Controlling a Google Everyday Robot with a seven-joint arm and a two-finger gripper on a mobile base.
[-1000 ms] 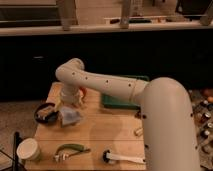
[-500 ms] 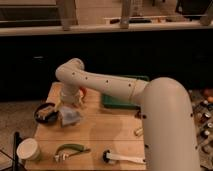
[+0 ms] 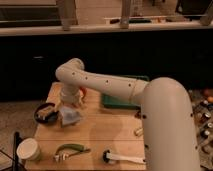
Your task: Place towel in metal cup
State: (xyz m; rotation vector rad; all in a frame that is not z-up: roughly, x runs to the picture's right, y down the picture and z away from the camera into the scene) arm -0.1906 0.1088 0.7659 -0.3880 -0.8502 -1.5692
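Sitting at the front-left corner of the light wooden table (image 3: pixel 102 131): pale cylindrical cup (image 3: pixel 28 149), upright, mouth up, well apart from the towel. Can't confirm its material.

Next right, further back: shallow black round dish (image 3: pixel 46 113) with some light-coloured bits in it, too small to identify.

Just beside the dish on its right: crumpled grey-blue towel (image 3: pixel 70 117), lying on the tabletop, bunched up rather than flat. It is not in the cup.

Directly over the towel: white gripper (image 3: pixel 70 104), pointing down, its lower end at or touching the top of the towel. Cannot tell how far open it is, or whether it has hold of the cloth; the wrist blocks that spot.

Front edge, below the towel: green-handled pliers (image 3: pixel 72 148), lying flat.

Small orange object (image 3: pixel 83 93) shows just behind the wrist, mostly hidden.

White jointed arm (image 3: pixel 107 85) runs from the gripper up and rightward to the robot's bulky white body (image 3: pixel 167 127), which covers the table's right side.

Front centre: white-handled tool with black head (image 3: pixel 122 157), lying flat.

Behind the arm: flat green rectangular tray (image 3: pixel 119 101), partly covered.

Small pale item (image 3: pixel 138 131) lies against the robot body's edge.
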